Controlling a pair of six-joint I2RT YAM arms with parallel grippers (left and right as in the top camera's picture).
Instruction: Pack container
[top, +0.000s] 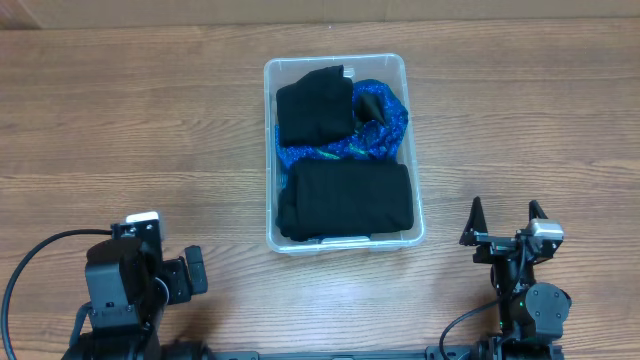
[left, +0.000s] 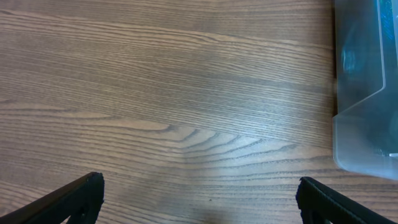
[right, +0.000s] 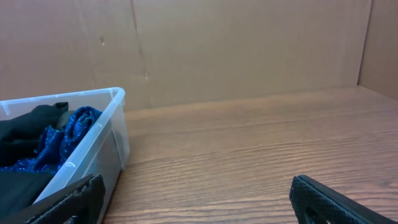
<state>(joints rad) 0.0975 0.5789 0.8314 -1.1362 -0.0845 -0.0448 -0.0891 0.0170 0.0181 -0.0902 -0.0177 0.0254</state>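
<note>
The clear plastic rectangular container (top: 268, 150) sits mid wooden table (top: 120, 120), holding black folded cloths (top: 345, 198) and glittery blue fabric (top: 385, 135). Left gripper (left: 199, 190) at seven o'clock and right gripper (top: 506, 220) at five both gape empty.

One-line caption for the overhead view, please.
Clear container on a wooden table, holding two folded black garments and blue fabric; right gripper open, apart from it.

Overhead straight down, wrists low, sharing container (top: 268, 150)
</note>
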